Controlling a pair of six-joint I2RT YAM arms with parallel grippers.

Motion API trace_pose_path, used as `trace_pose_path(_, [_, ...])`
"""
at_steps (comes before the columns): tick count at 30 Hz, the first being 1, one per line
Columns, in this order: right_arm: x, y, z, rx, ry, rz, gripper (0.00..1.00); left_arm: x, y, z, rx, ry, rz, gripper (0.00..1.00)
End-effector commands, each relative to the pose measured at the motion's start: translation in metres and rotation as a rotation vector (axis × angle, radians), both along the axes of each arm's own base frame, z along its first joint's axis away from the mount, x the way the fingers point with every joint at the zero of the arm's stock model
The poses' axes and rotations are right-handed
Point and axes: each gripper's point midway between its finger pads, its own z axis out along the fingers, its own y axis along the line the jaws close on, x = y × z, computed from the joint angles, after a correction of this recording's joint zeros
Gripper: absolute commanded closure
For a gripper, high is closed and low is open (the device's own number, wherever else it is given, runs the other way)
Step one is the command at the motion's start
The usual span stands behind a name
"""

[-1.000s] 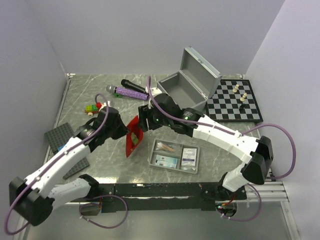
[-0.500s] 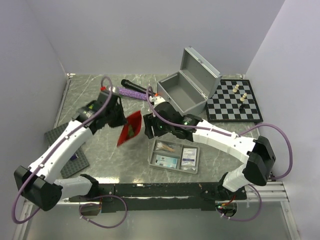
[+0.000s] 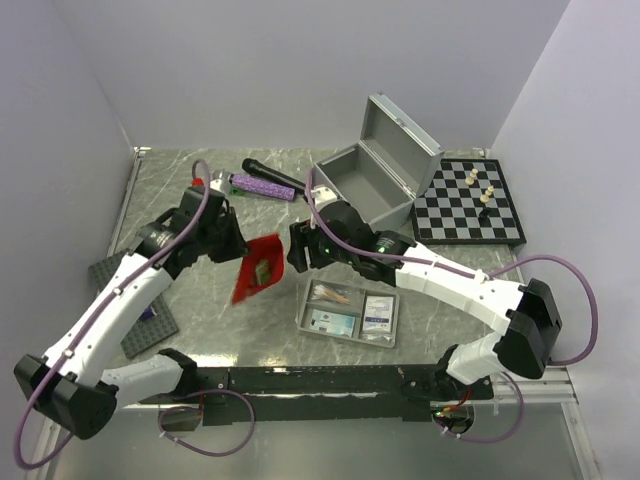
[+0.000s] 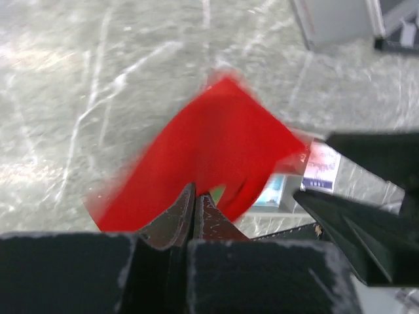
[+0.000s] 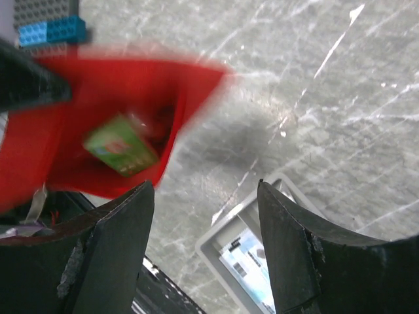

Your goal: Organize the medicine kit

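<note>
From above, the left tool (image 3: 238, 256) was clamped on the upper left edge of the red pouch (image 3: 259, 267). The pouch hung slanted, left of centre in the overhead view. In the left wrist view the two fingers (image 4: 178, 219) were pressed tight together on the pouch's near edge, and the red fabric (image 4: 216, 147) spread away from them up the middle of the frame. It was blurred there, and I could not tell whether its lower end touched the desk (image 3: 210, 305).

The right tool (image 3: 296, 252) sat just right of the pouch, near its upper right corner. Its jaws stood wide apart and held nothing. In the right wrist view only bare desk and a corner of the grey tray (image 5: 243, 256) showed between its fingers (image 5: 118, 239). The pouch (image 5: 72, 124) filled the upper left of that view, its mouth gaping towards the camera, with a small green packet (image 5: 120, 145) inside. It too was blurred.

The tray (image 3: 348, 312) lay on the desk to the lower right of the pouch, close to it, with flat packets in its compartments. The silver case (image 3: 378, 178) stood above and right of both tools, its lid thrown back, and the chessboard (image 3: 468, 204) lay at the right of the frame.
</note>
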Motion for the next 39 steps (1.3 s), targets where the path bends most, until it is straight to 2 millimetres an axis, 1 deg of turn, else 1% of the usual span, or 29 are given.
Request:
trace_pose_path(1, [-0.004,-0.001,0.016,0.045,-0.043,0.031,0.30,0.005,-0.019,-0.007,-0.030,0.054,-0.024,0.99])
trace_pose_path(3, [-0.010,0.001,0.022,0.085,-0.104,0.074,0.31,0.000,-0.006,-0.018,-0.028,0.048,0.019,0.99])
trace_pose_path(4, [-0.018,0.006,0.023,0.118,-0.110,0.118,0.32,0.002,-0.011,-0.015,-0.084,0.027,0.017,0.99])
trace_pose_path(6, [-0.022,0.012,0.025,0.142,-0.106,0.140,0.37,0.007,-0.025,-0.001,-0.184,-0.005,0.002,0.99])
trace_pose_path(7, [-0.024,0.015,0.026,0.141,-0.102,0.148,0.39,0.007,-0.030,0.000,-0.192,0.012,-0.006,0.99])
trace_pose_path(8, [-0.027,0.018,0.027,0.138,-0.103,0.157,0.40,0.007,-0.032,-0.006,-0.176,0.045,-0.009,0.99])
trace_pose_path(11, [-0.031,0.023,0.031,0.120,-0.143,0.173,0.42,0.010,-0.033,-0.012,-0.143,0.068,-0.006,0.99])
trace_pose_path(13, [-0.032,0.025,0.030,0.109,-0.144,0.191,0.43,0.009,-0.036,-0.012,-0.166,0.065,-0.013,0.99])
trace_pose_path(16, [-0.032,0.032,0.022,0.084,-0.124,0.200,0.46,0.006,-0.041,-0.009,-0.205,0.063,-0.024,0.99])
trace_pose_path(19, [-0.033,0.040,0.017,0.099,-0.112,0.206,0.51,0.005,-0.046,-0.001,-0.248,0.051,-0.030,0.99])
trace_pose_path(20, [-0.032,0.043,0.016,0.095,-0.111,0.202,0.52,0.005,-0.048,0.003,-0.261,0.044,-0.031,0.99])
trace_pose_path(21, [-0.030,0.044,0.013,0.081,-0.110,0.190,0.49,0.004,-0.049,0.006,-0.273,0.040,-0.032,0.99])
trace_pose_path(23, [-0.024,0.046,0.006,0.056,-0.109,0.166,0.40,0.004,-0.051,0.011,-0.293,0.034,-0.036,0.99])
trace_pose_path(25, [-0.021,0.048,0.003,0.052,-0.111,0.161,0.34,0.003,-0.053,0.016,-0.306,0.027,-0.044,0.99])
trace_pose_path(28, [-0.022,0.049,0.000,0.048,-0.114,0.175,0.30,0.002,-0.055,0.020,-0.316,0.024,-0.052,0.99])
trace_pose_path(34, [-0.021,0.053,-0.008,0.022,-0.126,0.204,0.29,-0.002,-0.059,0.024,-0.334,0.022,-0.076,0.99])
trace_pose_path(35, [-0.024,0.055,-0.010,0.023,-0.115,0.225,0.30,-0.003,-0.059,0.026,-0.338,0.019,-0.079,0.99])
trace_pose_path(39, [-0.027,0.060,-0.013,0.039,-0.109,0.254,0.35,-0.005,-0.061,0.029,-0.355,0.020,-0.090,0.99])
